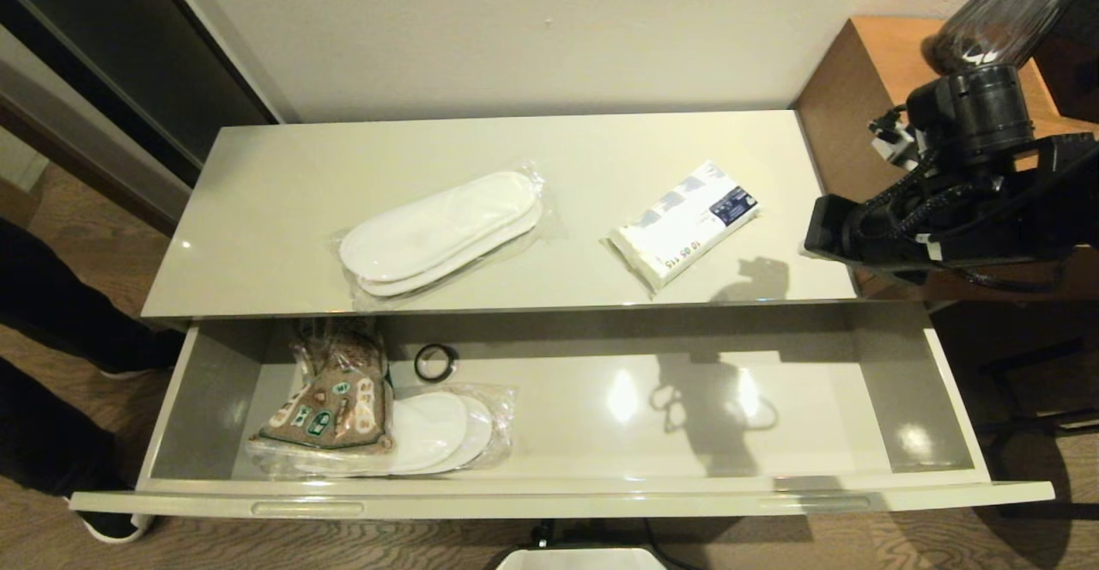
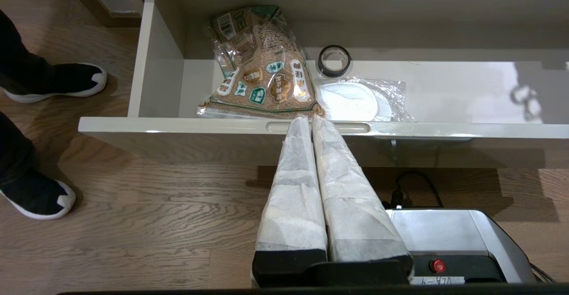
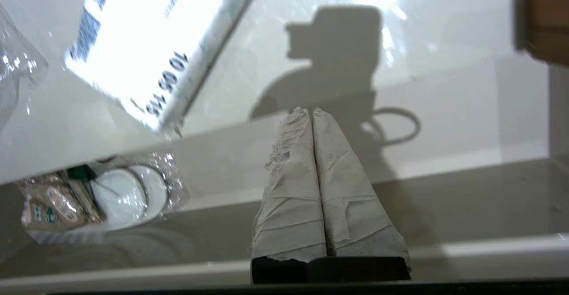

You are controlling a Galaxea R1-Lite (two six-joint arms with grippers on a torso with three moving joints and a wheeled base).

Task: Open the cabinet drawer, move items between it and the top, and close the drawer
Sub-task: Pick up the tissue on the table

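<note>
Cabinet drawer [image 1: 549, 493] is pulled fully open, front edge toward the robot, two slot handles along the front. Going left to right inside it: a brown printed packet [image 1: 330, 390] lies at the left end, resting partly on a wrapped pair of white slippers [image 1: 438, 433] just to its right; a small black ring [image 1: 435, 361] sits behind them near the back wall; the rest of the drawer floor shows only glare and arm shadow. On the cabinet top [image 1: 258, 209] above, left to right: a second pair of wrapped slippers [image 1: 442, 231] lies diagonally left of centre, then a white tissue pack [image 1: 685, 222] with blue print right of centre, well apart from the slippers, angled. Far right in the head view, the right arm [image 1: 953, 201] hangs at the right end of the cabinet, beside a higher wooden surface [image 1: 867, 81]. Right gripper [image 3: 311, 113] shows in its wrist view with padded fingers [image 3: 338, 175] pressed together, holding nothing, above the front edge of the top near the tissue pack. Left gripper [image 2: 309, 119] sits low in front of the drawer, fingers [image 2: 293, 188] clenched together and empty, tips in line with the left slot handle [image 2: 318, 127]; contact cannot be told. A person's shoe [image 2: 58, 79] is on the wood floor at the drawer's left end.
</note>
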